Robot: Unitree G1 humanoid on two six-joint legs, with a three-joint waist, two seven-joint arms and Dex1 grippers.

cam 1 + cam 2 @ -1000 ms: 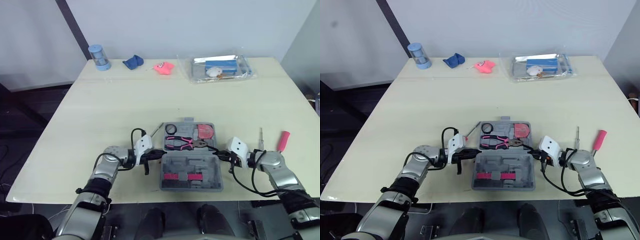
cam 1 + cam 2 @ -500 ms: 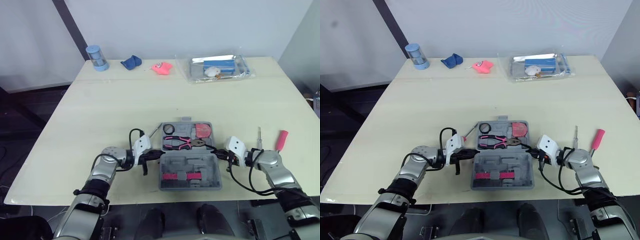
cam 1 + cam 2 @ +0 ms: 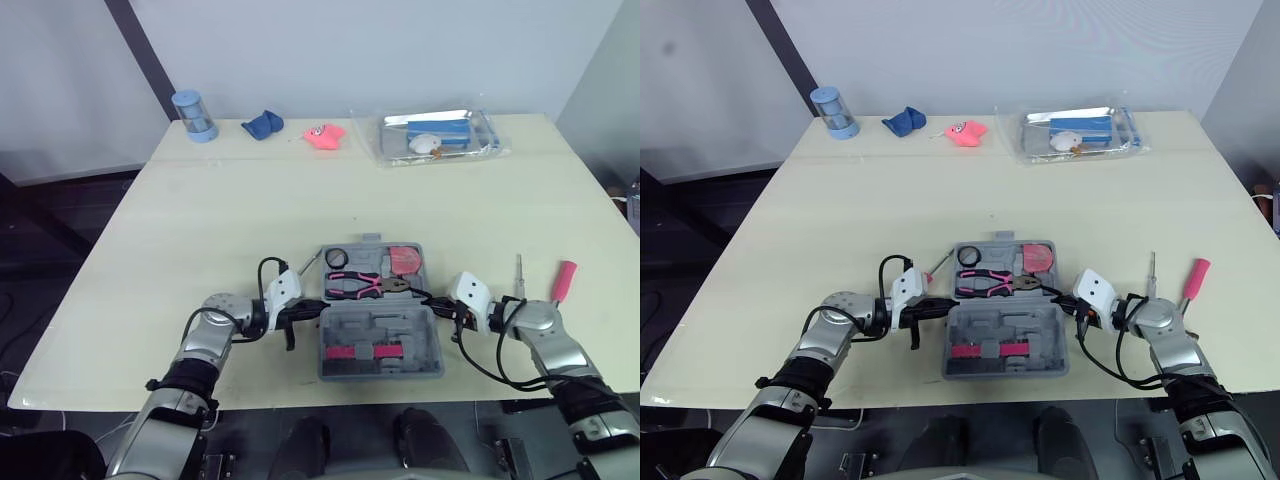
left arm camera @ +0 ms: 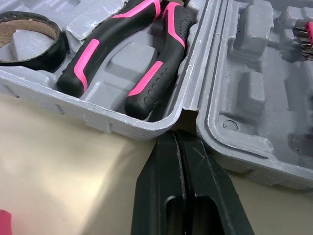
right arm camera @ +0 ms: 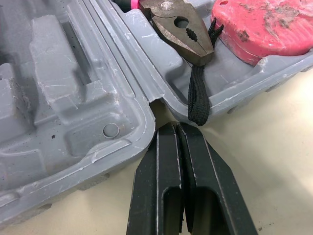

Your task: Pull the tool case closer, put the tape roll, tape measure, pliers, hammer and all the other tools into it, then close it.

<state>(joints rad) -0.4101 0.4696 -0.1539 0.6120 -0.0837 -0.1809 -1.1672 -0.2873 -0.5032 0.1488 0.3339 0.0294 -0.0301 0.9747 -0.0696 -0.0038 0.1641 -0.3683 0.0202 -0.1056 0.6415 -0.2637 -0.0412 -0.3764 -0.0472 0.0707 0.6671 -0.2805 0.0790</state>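
Almost nothing has changed during the last second. On the table (image 3: 300, 200) the open tool case (image 3: 382, 325) lies at the near edge, in the same place as before, so we judge the pulling is finished or paused.

The left gripper (image 4: 177, 137) stays at nine o'clock of the case, clenched, with its tips at the hinge notch. The right gripper (image 5: 175, 128) stays at three o'clock, also clenched, against the opposite hinge corner.

In the far half lie the pliers (image 3: 365, 286), with the tape roll (image 3: 341, 258) at eleven o'clock from them and the tape measure (image 3: 408, 263) at one o'clock.

A pink-handled tool (image 3: 565, 280) and a thin metal tool (image 3: 520, 270) remain outside, beyond the right gripper, so packing is not complete.
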